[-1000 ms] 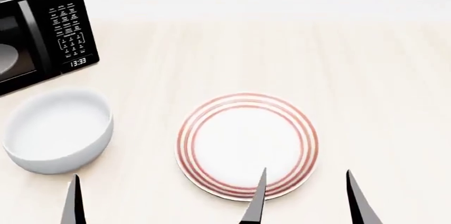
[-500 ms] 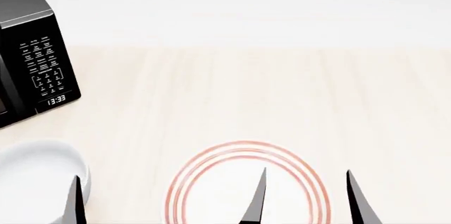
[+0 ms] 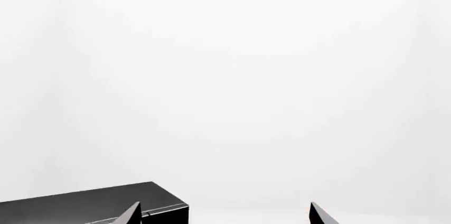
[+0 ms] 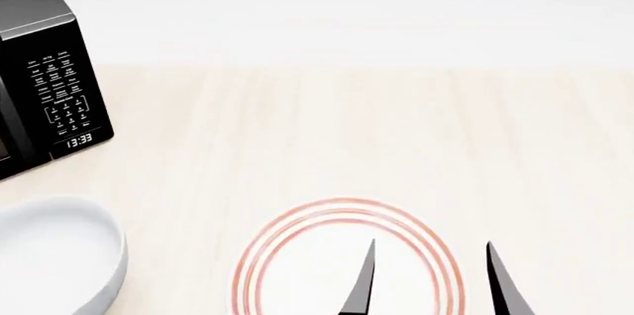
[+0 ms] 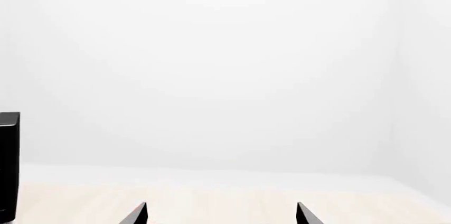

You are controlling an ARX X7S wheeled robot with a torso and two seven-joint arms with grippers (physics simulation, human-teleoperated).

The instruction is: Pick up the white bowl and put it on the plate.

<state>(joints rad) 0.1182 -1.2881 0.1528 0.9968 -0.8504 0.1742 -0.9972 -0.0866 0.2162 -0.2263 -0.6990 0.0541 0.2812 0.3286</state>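
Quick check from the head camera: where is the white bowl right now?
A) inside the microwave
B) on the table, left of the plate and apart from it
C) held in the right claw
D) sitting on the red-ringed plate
B: the white bowl rests on the table, left of the plate with bare wood between them.

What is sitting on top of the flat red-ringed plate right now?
Nothing visible rests on the flat red-ringed plate; its near part is cut off by the frame, and the open right gripper fingertips cover some of it.
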